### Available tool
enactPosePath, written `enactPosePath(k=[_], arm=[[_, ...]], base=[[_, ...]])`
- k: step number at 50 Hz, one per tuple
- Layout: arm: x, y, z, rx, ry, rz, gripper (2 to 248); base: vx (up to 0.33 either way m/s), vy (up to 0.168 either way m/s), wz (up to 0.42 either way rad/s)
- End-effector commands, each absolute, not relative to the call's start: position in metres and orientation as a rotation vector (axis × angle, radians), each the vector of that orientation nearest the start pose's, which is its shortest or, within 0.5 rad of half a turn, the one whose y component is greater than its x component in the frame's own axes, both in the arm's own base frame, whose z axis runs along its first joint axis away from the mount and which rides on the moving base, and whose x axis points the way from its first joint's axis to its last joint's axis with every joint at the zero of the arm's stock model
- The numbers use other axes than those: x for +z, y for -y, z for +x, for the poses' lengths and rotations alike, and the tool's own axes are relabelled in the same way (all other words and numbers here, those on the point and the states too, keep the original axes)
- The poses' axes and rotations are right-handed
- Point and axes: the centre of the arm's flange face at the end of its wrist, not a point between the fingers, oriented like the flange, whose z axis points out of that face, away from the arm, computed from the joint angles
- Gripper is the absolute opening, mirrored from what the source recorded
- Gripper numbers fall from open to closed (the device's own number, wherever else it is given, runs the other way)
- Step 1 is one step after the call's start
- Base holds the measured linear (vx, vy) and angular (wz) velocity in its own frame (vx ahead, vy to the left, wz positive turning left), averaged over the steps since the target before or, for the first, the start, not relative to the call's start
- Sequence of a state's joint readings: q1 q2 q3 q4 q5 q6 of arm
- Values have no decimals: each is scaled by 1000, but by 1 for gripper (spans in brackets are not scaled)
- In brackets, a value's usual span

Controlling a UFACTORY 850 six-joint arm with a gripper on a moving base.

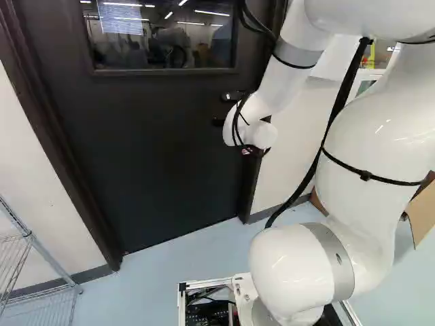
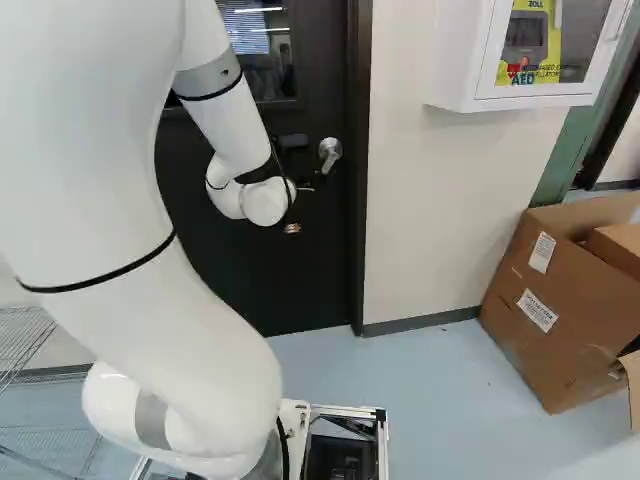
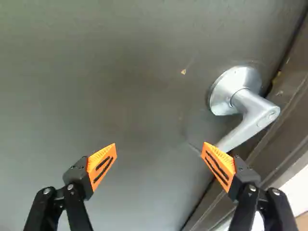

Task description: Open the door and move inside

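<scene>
A dark door [image 1: 156, 149] with a window [image 1: 160, 34] fills much of the background, set in a pale wall [image 2: 420, 200] above a blue floor [image 2: 440, 380]. The arm [image 2: 215, 115] arches forward, wrist close before the door. The gripper's [image 2: 298, 207] fingers stand wide apart, nothing gripped — only door surface shows between them. The silver door handle [image 3: 252, 113] sits just beside one finger [image 3: 219, 166], its lever end overlapped by that orange pad; whether they touch, I can't tell. The wrist hides most of the gripper in both base views.
</scene>
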State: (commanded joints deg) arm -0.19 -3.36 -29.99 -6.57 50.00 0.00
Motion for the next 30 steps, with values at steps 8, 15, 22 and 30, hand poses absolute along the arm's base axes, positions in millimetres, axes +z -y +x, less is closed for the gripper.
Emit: enactPosePath(k=[8, 15, 22, 30], arm=[[411, -8, 420, -1904, 174, -2462, 247], [404, -7, 413, -1882, 173, -2479, 247], [396, -7, 412, -1860, 172, -2494, 247], [392, -7, 412, -1847, 172, -2503, 247]], base=[[0, 0, 0], [0, 0, 0], [0, 0, 0], [0, 0, 0]])
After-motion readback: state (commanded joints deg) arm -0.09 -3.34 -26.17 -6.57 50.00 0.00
